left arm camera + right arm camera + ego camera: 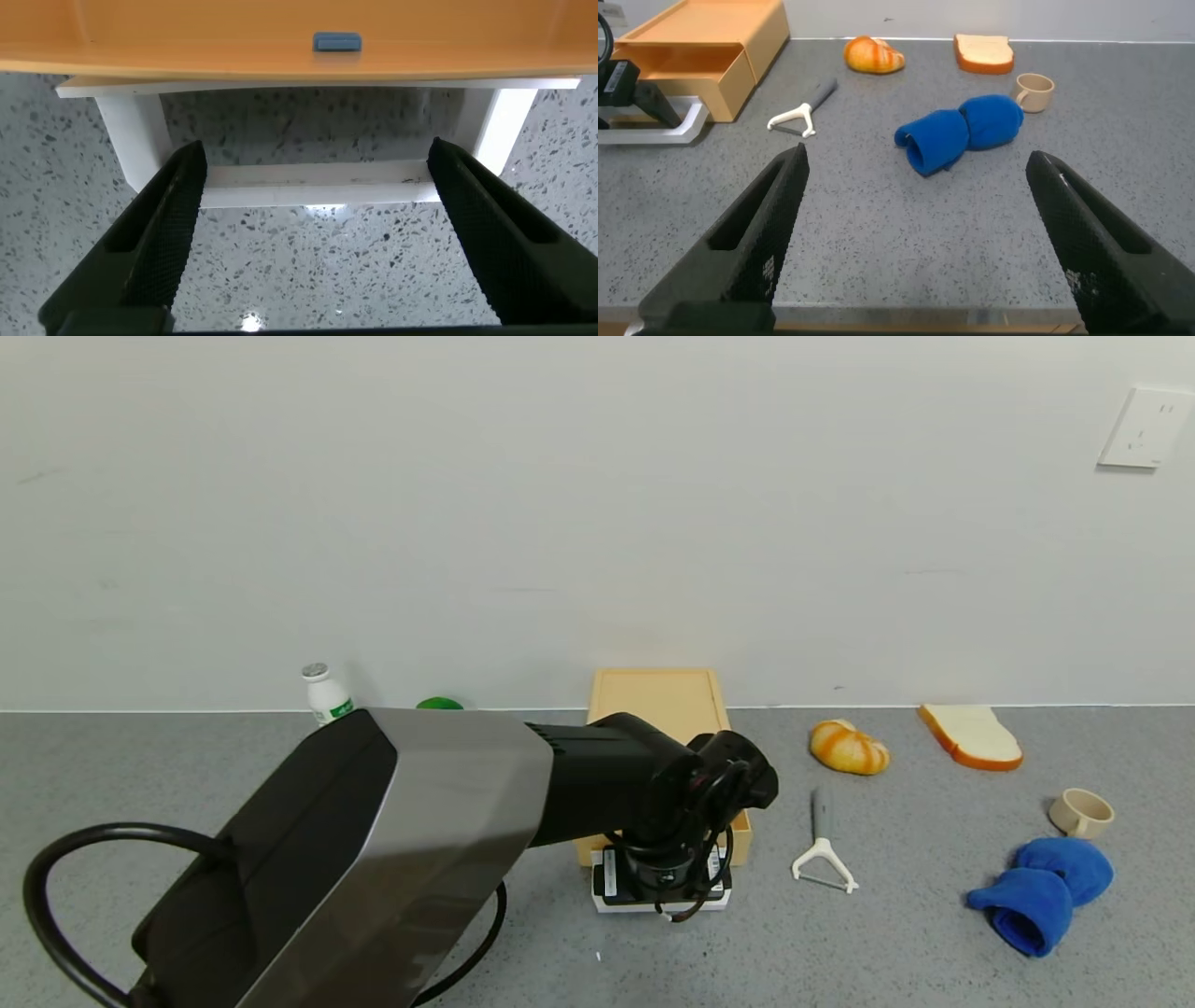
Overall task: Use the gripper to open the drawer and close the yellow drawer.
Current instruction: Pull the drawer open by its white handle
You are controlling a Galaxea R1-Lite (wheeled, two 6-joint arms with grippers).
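Two black fingers of the left pincer (308,252) are being held wide apart, gripping nothing, with the white loop handle (308,191) lying between and just beyond them. The yellow drawer (667,747) is being shown near the surface's back edge, centrally placed, its long axis running from back edge toward front edge; the handle faces the front. The left arm is judged nearer. The right pincer (915,252) is hanging open over the grey speckled surface (934,933); a white wall is standing behind.
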